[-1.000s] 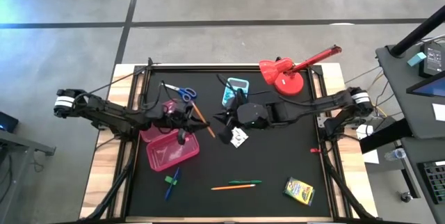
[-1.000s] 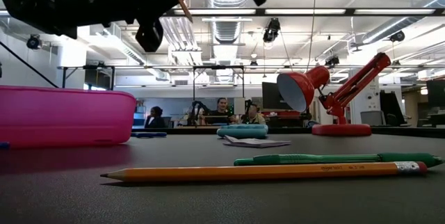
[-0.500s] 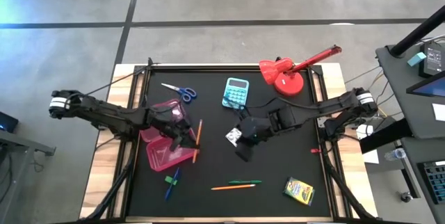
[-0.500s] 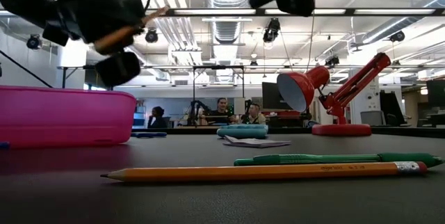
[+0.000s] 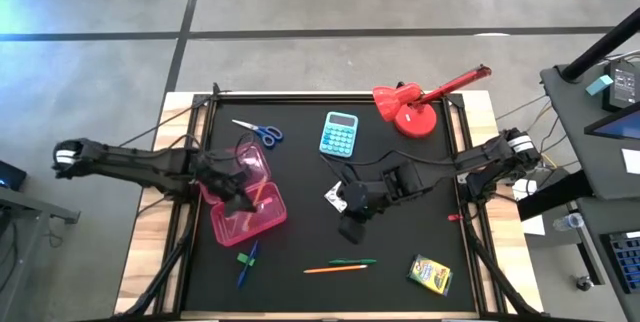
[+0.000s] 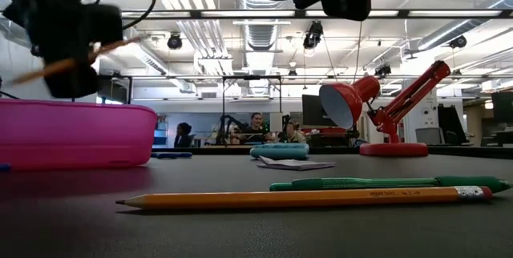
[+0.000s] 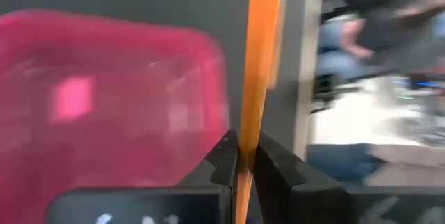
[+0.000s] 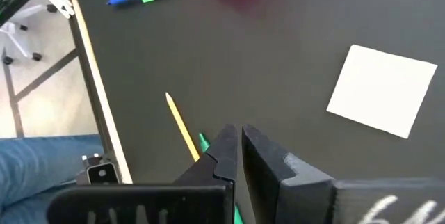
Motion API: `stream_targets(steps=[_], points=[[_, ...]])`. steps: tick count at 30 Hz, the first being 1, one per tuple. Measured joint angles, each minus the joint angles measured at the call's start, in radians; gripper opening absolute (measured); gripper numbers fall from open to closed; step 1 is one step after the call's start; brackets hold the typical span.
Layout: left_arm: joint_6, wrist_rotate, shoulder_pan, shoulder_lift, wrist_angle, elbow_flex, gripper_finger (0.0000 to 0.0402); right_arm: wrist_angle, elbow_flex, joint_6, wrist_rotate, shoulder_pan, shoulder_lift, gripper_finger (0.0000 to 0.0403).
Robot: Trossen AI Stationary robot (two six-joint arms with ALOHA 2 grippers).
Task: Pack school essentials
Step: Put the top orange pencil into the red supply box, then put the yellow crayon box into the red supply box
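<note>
My left gripper [image 5: 243,197] hangs over the open pink box [image 5: 247,212], shut on an orange pencil [image 7: 259,64]. In the low view this pencil [image 6: 112,48] slants above the box's wall [image 6: 76,134]. My right gripper [image 5: 352,228] hovers shut and empty above the mat, just near of the white patterned square [image 5: 336,195]. On the mat lie another orange pencil [image 5: 335,269] and a green pen [image 5: 353,261], blue and green markers [image 5: 246,259], a crayon box [image 5: 430,273] and blue-handled scissors [image 5: 260,131]. My left gripper pinches the orange pencil's shaft [image 7: 245,156] between its two fingers [image 7: 224,158]; how far along the shaft, I cannot tell. The pencil runs forward out of the gripper, along the fingers. It is lifted clear and tilted above the pink box.
A light-blue calculator [image 5: 339,133] and a red desk lamp [image 5: 415,107] stand at the far side of the black mat. The mat's metal frame [image 5: 470,222] runs along the right edge. Open mat lies between the box and the crayon box.
My left gripper has carried the orange pencil toward the table's left and near edges, from beside the pink box to over it, rolling so the pencil tips over. My right gripper has swung toward the near edge past the white square and tipped downward. Both stayed shut.
</note>
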Motion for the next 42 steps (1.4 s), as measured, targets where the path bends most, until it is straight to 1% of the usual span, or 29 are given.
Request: stream_targets(steps=[2,4,7,10,14,18,20,23,26,30,33,37,40,42], points=[[0.021,-0.049,0.000,-0.011,-0.091,0.017,0.0013,0.002,0.000,-0.007,-0.001,0.000,0.001,0.0019],[0.019,-0.071,0.000,-0.014,-0.149,0.018,0.0013,0.007,0.000,-0.007,-0.003,0.000,0.001,0.0031],[0.018,-0.071,-0.002,0.016,-0.161,0.014,0.0013,0.007,0.000,-0.008,0.010,-0.002,0.006,0.0051],[0.038,-0.073,-0.002,0.064,-0.181,0.013,0.0013,-0.002,-0.001,0.021,0.048,-0.004,0.011,0.0060],[0.052,-0.067,-0.002,0.133,-0.192,0.013,0.0013,-0.011,-0.001,0.055,0.049,-0.006,0.026,0.0064],[0.053,-0.063,-0.002,0.185,-0.190,0.013,0.0017,-0.029,-0.001,0.076,0.048,-0.007,0.028,0.0091],[0.054,-0.062,-0.002,0.199,-0.190,0.014,0.0029,-0.051,-0.001,0.082,0.048,-0.007,0.027,0.0113],[0.056,-0.061,-0.002,0.212,-0.191,0.016,0.0059,-0.101,-0.001,0.119,0.047,-0.007,0.027,0.0150],[0.074,-0.047,-0.002,0.211,-0.187,0.016,0.0088,-0.174,-0.001,0.156,-0.006,-0.007,0.025,0.0183],[0.054,-0.027,0.000,0.189,-0.194,0.023,0.0110,-0.283,-0.001,0.221,-0.051,-0.001,0.025,0.0208],[0.043,-0.025,-0.001,0.163,-0.198,0.041,0.0113,-0.360,-0.001,0.249,-0.058,0.029,0.025,0.0212],[0.020,-0.026,-0.001,0.121,-0.194,0.095,0.0113,-0.405,-0.002,0.304,-0.067,0.116,0.025,0.0212],[0.016,-0.035,-0.001,0.092,-0.158,0.142,0.0113,-0.404,-0.002,0.378,-0.066,0.183,0.025,0.0212],[0.016,-0.041,-0.002,0.082,-0.088,0.174,0.0113,-0.405,-0.002,0.440,-0.065,0.223,0.025,0.0212]])
